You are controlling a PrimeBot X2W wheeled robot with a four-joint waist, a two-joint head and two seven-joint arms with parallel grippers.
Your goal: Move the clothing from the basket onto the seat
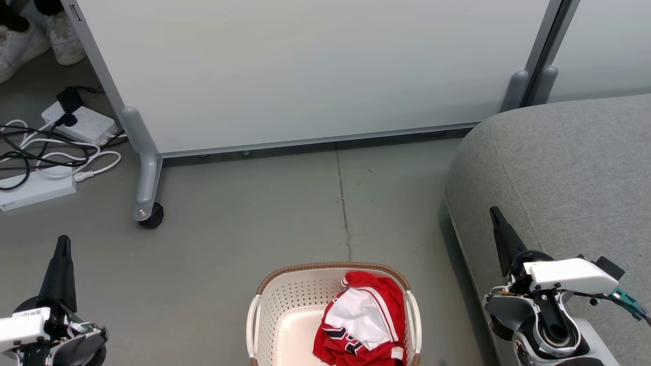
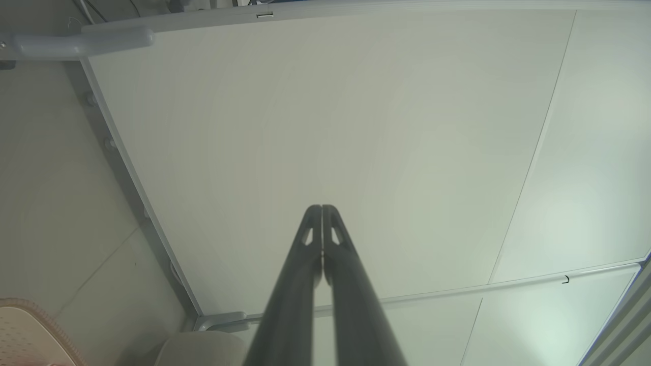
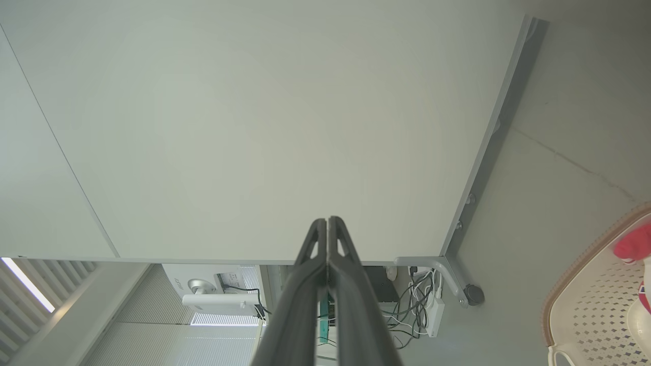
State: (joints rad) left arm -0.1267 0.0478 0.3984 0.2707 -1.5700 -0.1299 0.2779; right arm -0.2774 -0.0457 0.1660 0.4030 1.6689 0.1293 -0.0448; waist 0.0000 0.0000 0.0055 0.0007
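One basket [image 1: 264, 315] sits between two grippers, the left gripper [image 1: 63, 240] and the right gripper [image 1: 492, 211], each with two fingers pressed together. It holds one heap of clothing [image 1: 363, 320]; the number of pieces cannot be told. One seat [image 1: 559, 168] lies beside the right fingers. Beyond the left fingers are two partition panels [image 1: 305, 71], one caster [image 1: 152, 216], two white shoes [image 1: 20, 46], one power strip [image 1: 86, 124] and one white box [image 1: 35, 189].

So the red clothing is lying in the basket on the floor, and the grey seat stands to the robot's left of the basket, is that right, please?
Not quite: the seat stands to the robot's right of the basket, not its left, as the head view shows. The red clothing is indeed lying in the basket on the floor.
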